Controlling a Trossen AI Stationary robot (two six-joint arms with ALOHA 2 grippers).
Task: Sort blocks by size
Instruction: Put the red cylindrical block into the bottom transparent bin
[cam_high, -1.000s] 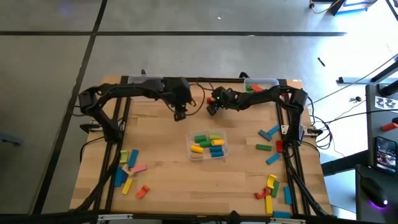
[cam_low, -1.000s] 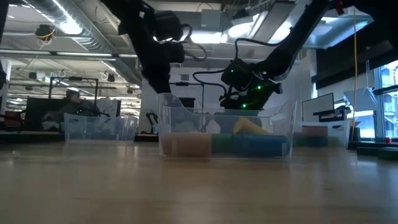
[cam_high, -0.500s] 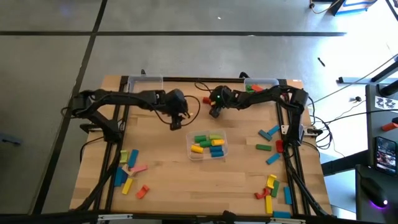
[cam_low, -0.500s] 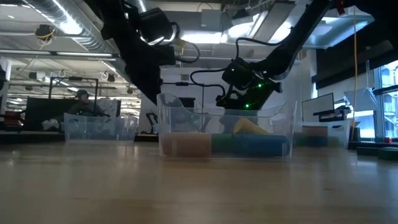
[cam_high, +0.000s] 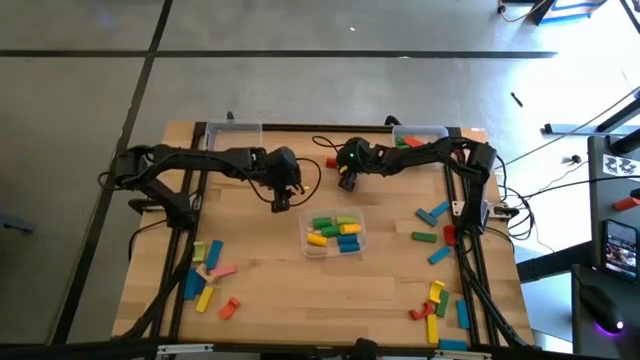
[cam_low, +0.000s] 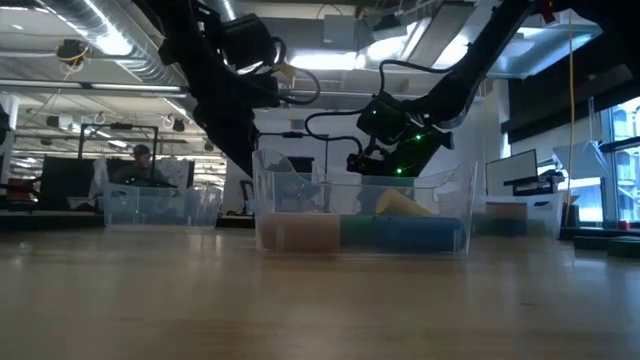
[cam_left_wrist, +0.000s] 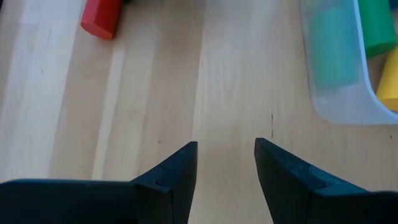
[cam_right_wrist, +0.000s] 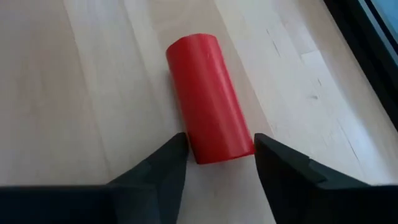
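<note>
**Red cylinder at my right fingertips, much of the table hidden low down**

From table height I can make out little: the clear bin in the middle blocks the far table, and the blocks inside it blur into pale, green and blue patches. Both my arms cross behind it as dark shapes, and my fingertips are lost there. A second clear bin stands at far left, with a person partly hidden behind it.

My right gripper sits low at the far middle of the table. Its jaws are apart, and the near end of a red cylinder lies at their tips; I cannot tell whether they touch it. From above that block is only a red speck.

My left gripper hangs over bare wood left of the middle bin, jaws apart and empty. Its camera cuts off the bin's edge and the teal, green and yellow blocks inside.

Loose blocks lie near left and near right. A third bin holding blocks sits at far right.
</note>
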